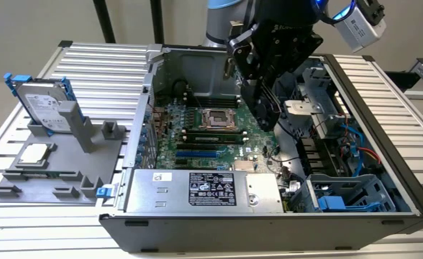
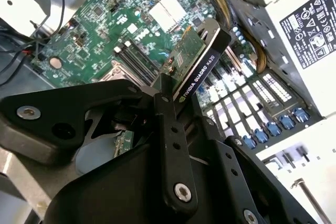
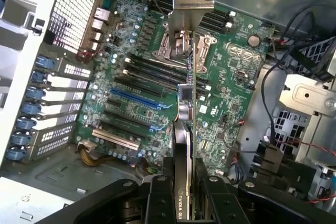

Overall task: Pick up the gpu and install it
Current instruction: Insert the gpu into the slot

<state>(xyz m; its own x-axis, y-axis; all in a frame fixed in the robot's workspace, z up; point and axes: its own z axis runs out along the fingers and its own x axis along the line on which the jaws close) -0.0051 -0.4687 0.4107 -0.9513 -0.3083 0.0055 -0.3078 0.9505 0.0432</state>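
Observation:
My gripper (image 1: 267, 81) is shut on the gpu (image 1: 263, 108), a thin dark card that hangs edge-down inside the open computer case, above the green motherboard (image 1: 197, 140). In the first wrist view the gpu (image 3: 188, 108) is seen edge-on, its silver end bracket (image 3: 192, 3) farthest from the gripper (image 3: 182, 190) and its black shroud between the fingers. In the second wrist view the gpu (image 2: 202, 61) shows its green board face and black shroud edge, clamped by a black finger (image 2: 168, 129). The card is held clear of the motherboard slots (image 3: 137, 100).
The case walls (image 1: 355, 97) surround the work area. A silver power supply (image 1: 204, 189) sits at the front and a drive cage (image 1: 345, 197) with cables at the exterior view's right. A hard drive (image 1: 45, 108) and a CPU chip (image 1: 35, 154) rest on a grey holder outside.

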